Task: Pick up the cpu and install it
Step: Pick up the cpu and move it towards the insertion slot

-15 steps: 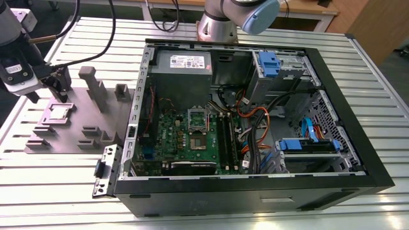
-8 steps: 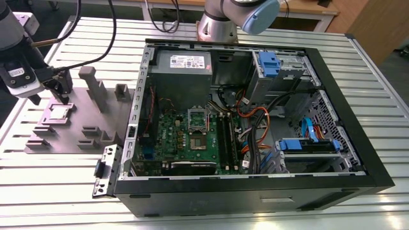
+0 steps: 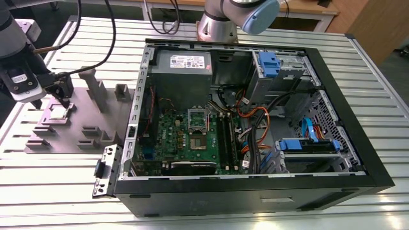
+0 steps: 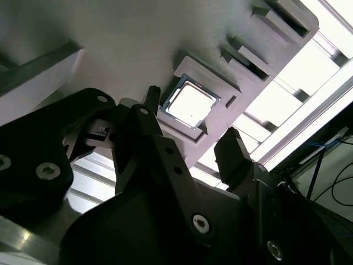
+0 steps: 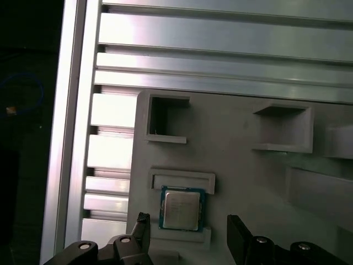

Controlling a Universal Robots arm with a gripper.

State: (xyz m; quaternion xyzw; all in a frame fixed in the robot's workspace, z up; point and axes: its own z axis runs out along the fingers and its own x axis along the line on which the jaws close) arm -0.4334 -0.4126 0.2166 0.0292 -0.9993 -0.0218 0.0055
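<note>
Item: small flat square cpu, silver-grey metal lid, seated in a recess of the grey plastic fixture plate. Likely light, rigid, slick-topped and delicate; you take it by opposite edges. Your black two-fingered gripper straddles it, spread apart and empty.

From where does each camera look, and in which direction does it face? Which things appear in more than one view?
Exterior view: off the arm, raised, looking down at the open computer case, the grey fixture and the arm.
First wrist view: on the wrist, facing down past the gripper at the cpu in the fixture.
Second wrist view: on the wrist, slanted along the open gripper toward the cpu.
All three share the cpu, fixture and gripper.
</note>
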